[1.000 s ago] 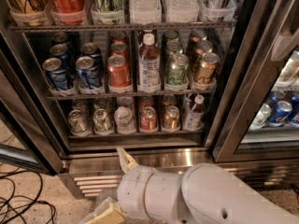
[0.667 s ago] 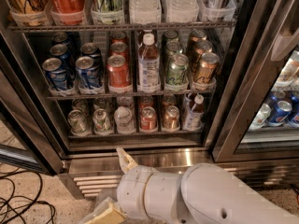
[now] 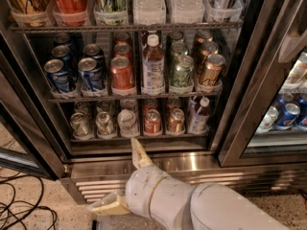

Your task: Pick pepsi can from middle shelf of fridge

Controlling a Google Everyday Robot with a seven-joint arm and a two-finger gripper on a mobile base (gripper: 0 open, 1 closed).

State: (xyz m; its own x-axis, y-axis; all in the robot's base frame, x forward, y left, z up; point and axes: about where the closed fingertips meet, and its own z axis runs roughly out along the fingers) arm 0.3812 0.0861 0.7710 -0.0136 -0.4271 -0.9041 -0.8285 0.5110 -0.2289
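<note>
The fridge [image 3: 158, 163] stands open in front of me. Its middle shelf [image 3: 134, 97] carries two lanes of blue pepsi cans at the left, with front cans at the far left [image 3: 58, 75] and beside it [image 3: 91, 74]. To their right on the same shelf stand red cans [image 3: 122, 74], a clear bottle [image 3: 153, 67], green cans [image 3: 182, 73] and gold cans [image 3: 211, 72]. My gripper [image 3: 113, 174] is low in the view, in front of the fridge's steel base and below all the shelves. Its tan fingers [image 3: 139, 153] are spread wide and hold nothing.
The top shelf [image 3: 124, 27] holds a red cola can, other cans and clear bottles. The bottom shelf holds several cans and a small bottle [image 3: 199, 115]. A second cooler [image 3: 283, 116] with blue cans is at the right. Black cables [image 3: 21, 210] lie on the floor at the left.
</note>
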